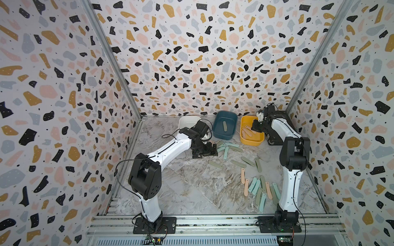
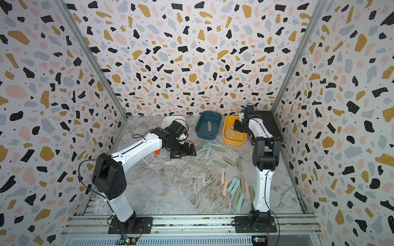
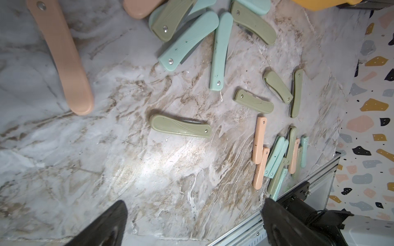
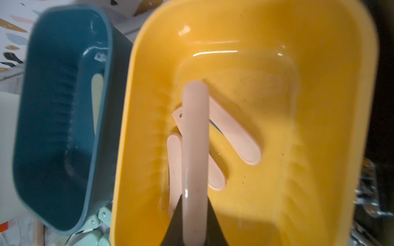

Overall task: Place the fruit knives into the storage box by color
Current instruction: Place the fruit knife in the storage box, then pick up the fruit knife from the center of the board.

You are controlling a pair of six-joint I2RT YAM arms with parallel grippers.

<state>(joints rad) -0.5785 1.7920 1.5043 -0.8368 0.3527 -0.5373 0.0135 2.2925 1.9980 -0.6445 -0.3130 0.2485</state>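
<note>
Our right gripper (image 4: 195, 213) pinches a pink knife (image 4: 195, 138) over the yellow tub (image 4: 319, 106); our left gripper (image 3: 195, 213) gapes wide.
The pink knife sticks straight out past our right fingertips (image 4: 213, 225), above other pink knives (image 4: 234, 136) lying in the yellow tub. Between our left fingers (image 3: 106, 223) we see only marble table (image 3: 149, 181); a sage green knife (image 3: 180, 126) lies ahead of them, apart. Beside the yellow tub, the teal tub (image 1: 222, 134) holds one green knife (image 1: 225, 126).

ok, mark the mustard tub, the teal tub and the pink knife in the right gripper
mustard yellow tub (image 1: 251, 142): in a top view, front wall
dark teal tub (image 1: 222, 134): in a top view, front wall
peach-pink knife (image 4: 195, 138): right wrist view, middle of its handle
</note>
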